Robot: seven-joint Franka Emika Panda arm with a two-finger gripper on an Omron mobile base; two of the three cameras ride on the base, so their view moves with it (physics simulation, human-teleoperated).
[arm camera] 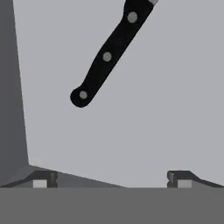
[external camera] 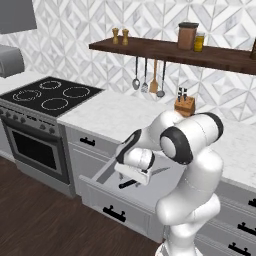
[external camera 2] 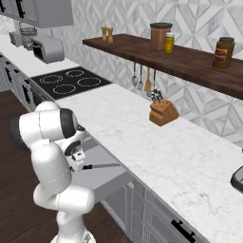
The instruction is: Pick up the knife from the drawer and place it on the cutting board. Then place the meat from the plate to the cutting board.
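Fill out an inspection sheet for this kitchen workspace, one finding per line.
Surface: white marble counter, bare along the middle.
Job's things: drawer pulled open; knife lies flat on its floor, untouched.
Clutter: knife block on the counter; jars on the wooden shelf; utensils hanging beneath it.
Grippers: gripper open, above the drawer floor, short of the black handle.
Cables: nothing seen.
Surroundings: stove left of the drawer; patterned tile wall; dark wood floor.

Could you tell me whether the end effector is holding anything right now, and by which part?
Nothing is held: the end effector is open above the drawer floor, apart from the knife handle.
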